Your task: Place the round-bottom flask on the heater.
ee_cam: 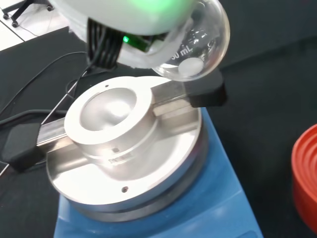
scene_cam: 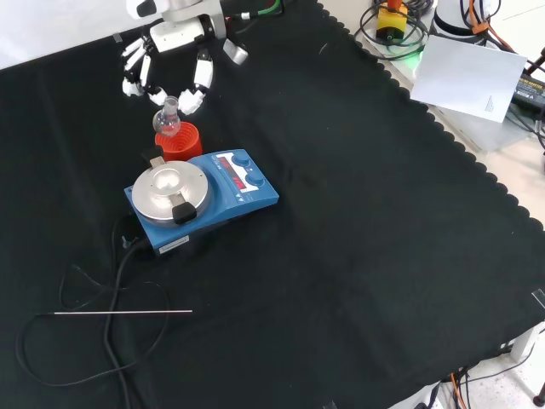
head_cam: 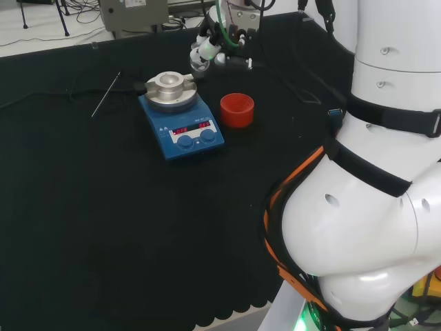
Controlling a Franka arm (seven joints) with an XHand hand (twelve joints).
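The blue heater (head_cam: 182, 124) (scene_cam: 209, 198) stands on the black cloth, and its round metal block (head_cam: 171, 87) (scene_cam: 168, 187) (ee_cam: 116, 121) has an empty bowl. The clear round-bottom flask (head_cam: 199, 63) (scene_cam: 168, 122) (ee_cam: 200, 42) hangs in the air with its neck up, a little beyond the block on the side of the red ring. In the wrist view its bulb sits over the plate's rim. The hand (head_cam: 210, 45) (scene_cam: 174, 38) is shut on the flask, with fingertips (scene_cam: 191, 98) curled at its neck. The red ribbed stand (head_cam: 237, 109) (scene_cam: 180, 143) (ee_cam: 307, 178) beside the heater is empty.
A thin metal rod (head_cam: 106, 94) (scene_cam: 123, 313) lies on the cloth past the heater. The heater's black cable (scene_cam: 111, 281) loops beside it. White paper (scene_cam: 468, 75) and cables lie off the cloth's edge. The arm's white links (head_cam: 372, 193) stand at the head view's right.
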